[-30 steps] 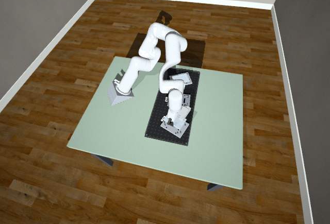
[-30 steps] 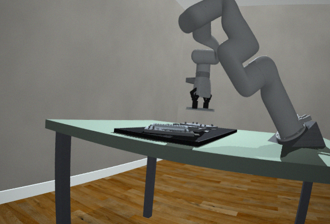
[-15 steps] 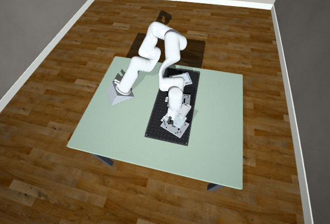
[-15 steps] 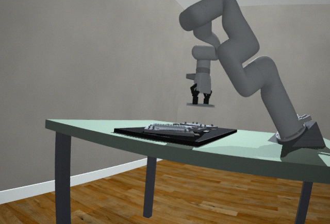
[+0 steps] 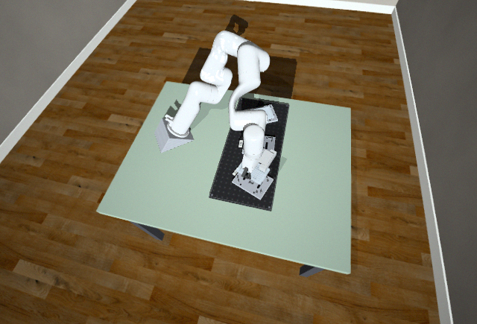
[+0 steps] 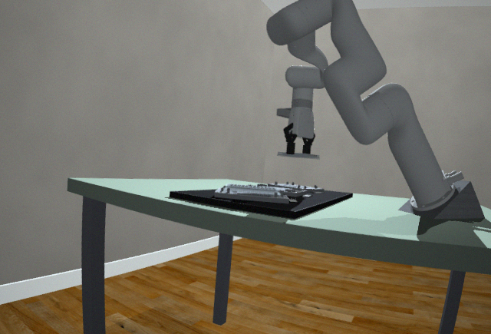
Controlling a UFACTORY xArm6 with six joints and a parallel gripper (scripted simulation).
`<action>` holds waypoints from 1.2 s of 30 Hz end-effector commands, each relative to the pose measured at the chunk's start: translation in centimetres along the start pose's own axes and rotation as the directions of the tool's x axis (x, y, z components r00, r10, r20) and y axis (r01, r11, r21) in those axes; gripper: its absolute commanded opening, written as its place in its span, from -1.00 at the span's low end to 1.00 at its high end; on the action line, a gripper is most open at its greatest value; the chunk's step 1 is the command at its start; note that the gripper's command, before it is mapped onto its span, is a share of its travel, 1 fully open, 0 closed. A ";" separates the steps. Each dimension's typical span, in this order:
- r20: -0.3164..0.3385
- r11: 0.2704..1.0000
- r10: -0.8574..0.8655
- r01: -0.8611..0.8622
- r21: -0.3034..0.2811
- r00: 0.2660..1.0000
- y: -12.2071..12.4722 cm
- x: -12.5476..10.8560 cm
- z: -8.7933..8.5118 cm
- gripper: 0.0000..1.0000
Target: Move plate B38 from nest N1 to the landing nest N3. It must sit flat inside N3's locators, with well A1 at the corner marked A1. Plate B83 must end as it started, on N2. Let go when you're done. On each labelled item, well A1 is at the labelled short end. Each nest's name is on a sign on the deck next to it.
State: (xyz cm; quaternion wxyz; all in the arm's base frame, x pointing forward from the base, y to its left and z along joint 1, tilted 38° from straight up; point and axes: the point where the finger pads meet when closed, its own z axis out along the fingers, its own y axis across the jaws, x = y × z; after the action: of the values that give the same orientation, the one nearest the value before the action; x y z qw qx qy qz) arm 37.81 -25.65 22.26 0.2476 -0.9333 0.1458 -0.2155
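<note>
My gripper [image 6: 298, 148] is shut on a flat white well plate, taken to be plate B38 [image 6: 298, 155], and holds it level and well above the black deck [image 6: 261, 199]. In the overhead view the gripper [image 5: 246, 172] hangs over the near end of the deck, above a light grey nest [image 5: 252, 188] with locator pins. The held plate shows there only in part [image 5: 257, 175]. A second plate [image 5: 269, 113] lies on the nest at the far end of the deck and also shows in the side view [image 6: 253, 191]. The labels and nest signs are too small to read.
A third nest [image 5: 270, 142] sits in the middle of the deck, partly hidden by my arm. The arm's base [image 5: 173, 135] stands on the pale green table left of the deck. The table's edges are far from the deck on all sides but at its far end, where the edge is close.
</note>
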 end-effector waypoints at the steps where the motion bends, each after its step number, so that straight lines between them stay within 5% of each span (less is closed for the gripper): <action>1: -0.004 0.989 -0.149 0.149 -0.003 0.989 -2.1 -0.7 -0.2 -1.00; 11: -0.003 0.915 -0.404 0.404 -0.004 0.915 -5.8 -2.2 -0.2 -1.00; 36: -0.003 0.913 -0.407 0.407 -0.003 0.913 -16.5 -6.6 -0.1 -1.00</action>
State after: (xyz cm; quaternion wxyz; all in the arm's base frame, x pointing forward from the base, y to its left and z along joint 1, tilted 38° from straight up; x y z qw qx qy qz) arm 35.30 -12.01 27.57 0.1998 -0.9426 -0.0524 -0.2625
